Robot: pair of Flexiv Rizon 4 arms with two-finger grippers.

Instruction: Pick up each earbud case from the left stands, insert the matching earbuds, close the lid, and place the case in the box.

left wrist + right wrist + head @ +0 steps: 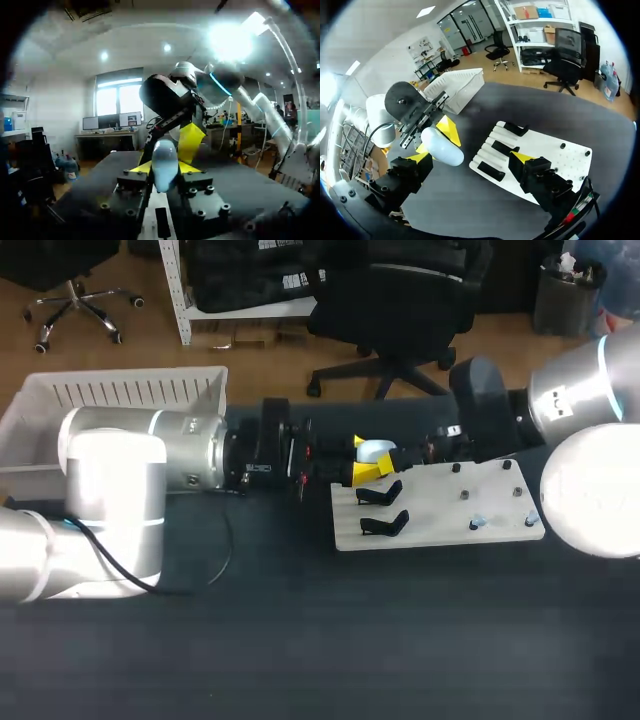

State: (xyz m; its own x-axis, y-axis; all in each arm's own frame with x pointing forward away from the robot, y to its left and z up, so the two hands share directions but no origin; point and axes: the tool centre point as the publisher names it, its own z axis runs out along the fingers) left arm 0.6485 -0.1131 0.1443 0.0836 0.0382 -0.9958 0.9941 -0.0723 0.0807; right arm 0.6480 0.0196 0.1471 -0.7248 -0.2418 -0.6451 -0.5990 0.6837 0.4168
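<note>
Holding one pale earbud case point(377, 451) above the worktop point(300, 640), the left gripper point(363, 458) pinches it between its jaws — right gripper point(471, 158) jaws spread, empty. Filling, closing, placing in the box point(120, 388): apparently not yet done.

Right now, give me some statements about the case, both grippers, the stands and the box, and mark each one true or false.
1. The left gripper is shut on the earbud case. True.
2. The right gripper grips the case too. False: its fingers stand wide apart, open.
3. The case lies in the white box. False: the left gripper holds it by the board.
4. The three black stands on the board are bare. True.
</note>
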